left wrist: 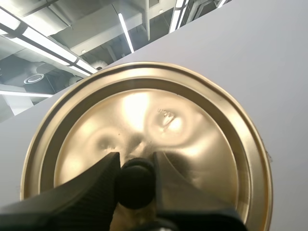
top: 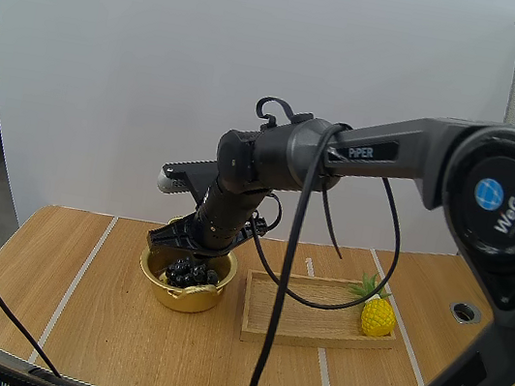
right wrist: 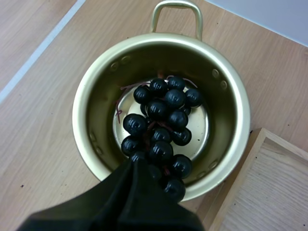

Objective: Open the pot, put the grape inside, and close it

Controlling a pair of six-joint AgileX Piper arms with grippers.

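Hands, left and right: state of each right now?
Left hand: closed on the lid.
Right hand: closed, over the grapes in the open pot.

The right arm (top: 382,149) is built of smooth, rounded tubular links in matt dark grey. Its long link carries the white lettering "PiPER", and the large round joint cover at the near right bears a blue-and-white globe emblem above the white word "WeGo", a marking repeated on the link below it. The right hand (top: 193,242) is black, with two matt black fingers (right wrist: 120,192) tapering to narrow tips, and the left hand (left wrist: 136,161) has fingers (left wrist: 91,185) of the same black, their inner faces moulded with fine parallel ribs.
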